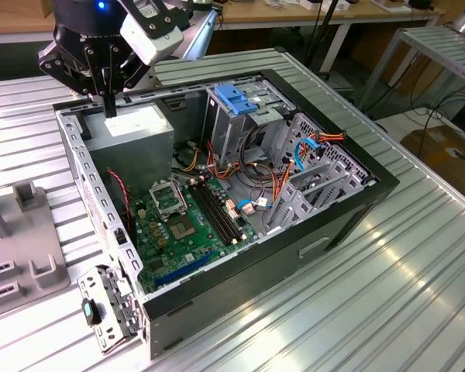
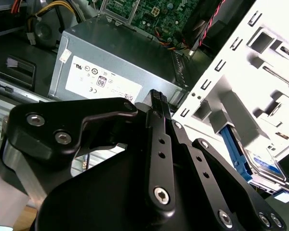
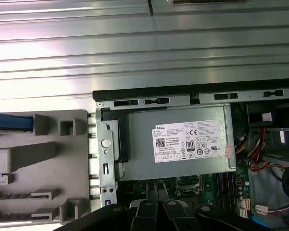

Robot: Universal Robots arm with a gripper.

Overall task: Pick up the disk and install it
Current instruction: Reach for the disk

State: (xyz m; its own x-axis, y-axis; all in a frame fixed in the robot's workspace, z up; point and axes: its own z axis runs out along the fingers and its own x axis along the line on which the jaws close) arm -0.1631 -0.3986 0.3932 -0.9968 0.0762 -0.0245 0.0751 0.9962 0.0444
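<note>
While the gripper (image 1: 109,110) is held just above the power supply (image 1: 139,133) in the open computer case (image 1: 325,226), its fingers (image 2: 159,139) are seen pressed together, with nothing pinched between them. The disk (image 2: 264,166), edged by a blue frame, is seen in the second wrist view lodged in the grey rack (image 3: 62,154) set on the tabletop (image 1: 387,310) just beside the case, apart from the gripper

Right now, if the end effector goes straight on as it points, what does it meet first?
Probably the power supply; the end effector points down at its top, but the depth is unclear.
</note>
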